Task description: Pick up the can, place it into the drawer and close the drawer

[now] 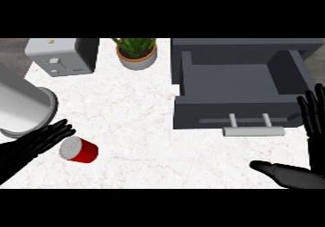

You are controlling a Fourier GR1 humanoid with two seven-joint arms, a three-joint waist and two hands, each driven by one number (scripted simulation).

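A red can (78, 150) with a silver top stands upright on the white counter at the lower left. My left hand (27, 148) comes in from the left, its straight fingers reaching the can's upper left side without curling round it. The dark grey drawer (204, 113) stands pulled open at the upper right, its inside bare, a pale bar handle (253, 131) on its front. My right hand (317, 119) is at the right edge beside the drawer's front corner, open, fingers up and thumb spread low.
A grey toaster (60, 55) stands at the back left and a potted plant (136, 53) at the back middle. A grey-white cylinder fills the left side. White counter lies between the can and the drawer.
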